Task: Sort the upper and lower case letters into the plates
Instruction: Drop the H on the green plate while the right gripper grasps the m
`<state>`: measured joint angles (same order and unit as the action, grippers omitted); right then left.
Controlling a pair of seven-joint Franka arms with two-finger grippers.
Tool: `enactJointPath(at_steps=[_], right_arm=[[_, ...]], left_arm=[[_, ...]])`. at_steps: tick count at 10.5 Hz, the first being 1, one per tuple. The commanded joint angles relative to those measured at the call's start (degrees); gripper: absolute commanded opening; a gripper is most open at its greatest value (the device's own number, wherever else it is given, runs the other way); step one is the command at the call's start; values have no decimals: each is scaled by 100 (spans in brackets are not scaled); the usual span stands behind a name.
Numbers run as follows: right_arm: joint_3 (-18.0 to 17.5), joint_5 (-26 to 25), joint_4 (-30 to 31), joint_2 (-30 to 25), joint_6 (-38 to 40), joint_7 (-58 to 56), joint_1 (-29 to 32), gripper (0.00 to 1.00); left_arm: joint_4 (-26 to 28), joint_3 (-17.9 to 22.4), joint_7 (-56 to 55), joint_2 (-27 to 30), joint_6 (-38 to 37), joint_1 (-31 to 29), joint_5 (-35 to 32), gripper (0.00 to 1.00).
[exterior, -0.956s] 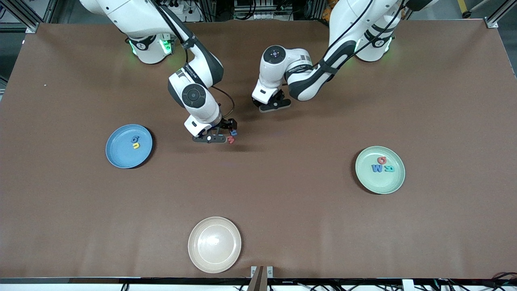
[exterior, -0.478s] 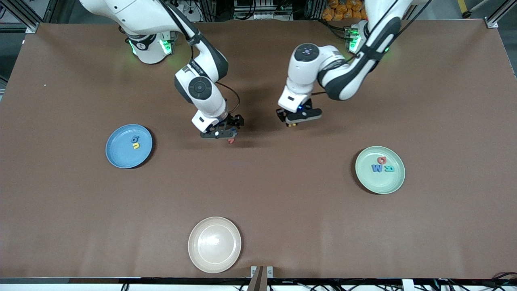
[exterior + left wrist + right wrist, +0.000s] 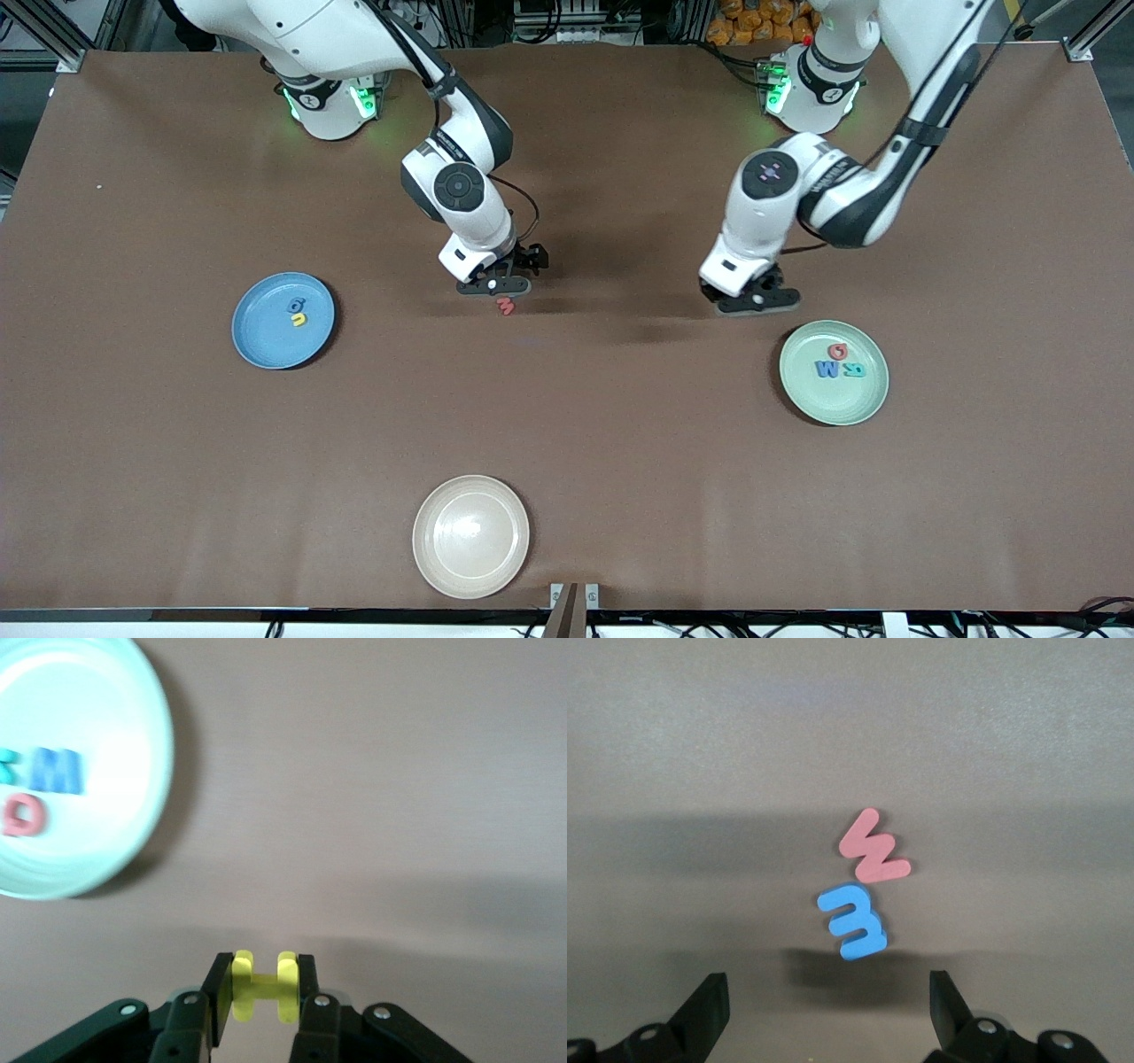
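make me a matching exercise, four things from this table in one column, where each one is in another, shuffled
Things
1. yellow H-shaped letter
2. blue W-shaped letter
3. small yellow letter
4. red zigzag letter

Places
A. in the round sky blue plate
B. on the bare brown table under the right gripper
C. in the round pale mint green plate
D. clamped in the left gripper

Pairs: 1-D, 2-C, 3-A, 4-B

Left gripper (image 3: 257,988) clamped on a yellow H-shaped letter (image 3: 257,985), held over bare brown table (image 3: 372,797). Pale mint plate (image 3: 133,824) nearby holds blue letter M (image 3: 58,773), red letter (image 3: 22,813) and a teal piece (image 3: 7,766) at frame edge.
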<state>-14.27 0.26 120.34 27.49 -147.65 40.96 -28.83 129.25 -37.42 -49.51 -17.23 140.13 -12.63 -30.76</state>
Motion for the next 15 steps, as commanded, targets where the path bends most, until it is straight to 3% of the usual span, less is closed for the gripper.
enactJointPath(at_steps=[1, 3, 7, 8, 9, 10, 13, 14, 15], right_arm=[[38, -584, -116, 98, -9, -18, 35, 100], [38, -694, -186, 230, -18, 35, 0, 100], [38, -685, -406, 468, -27, 70, -35, 100], [38, -685, -406, 468, -36, 61, -35, 99], [38, -685, -398, 476, -36, 61, -35, 94], [38, -685, -398, 476, -27, 61, -35, 90], [38, -694, -398, 476, -27, 61, -35, 52], [38, -685, -398, 476, -27, 61, -35, 42], [38, -685, -398, 476, -27, 61, -35, 36]], left_arm=[[13, -64, 1280, 177, -319, -703, 219, 0], [-101, 234, 1925, 194, -504, -873, 220, 0], [-294, 463, 2383, 80, -548, -996, 219, 0], [-347, 473, 2410, 62, -548, -996, 211, 13], [-435, 490, 2541, 62, -575, -996, 219, 26], [-583, 508, 2629, 36, -766, -996, 219, 26], [-883, 517, 2683, -131, -882, -996, 228, 23], [-962, 534, 2683, -157, -882, -987, 272, 33], [-1024, 534, 2674, -158, -882, -944, 411, 80]])
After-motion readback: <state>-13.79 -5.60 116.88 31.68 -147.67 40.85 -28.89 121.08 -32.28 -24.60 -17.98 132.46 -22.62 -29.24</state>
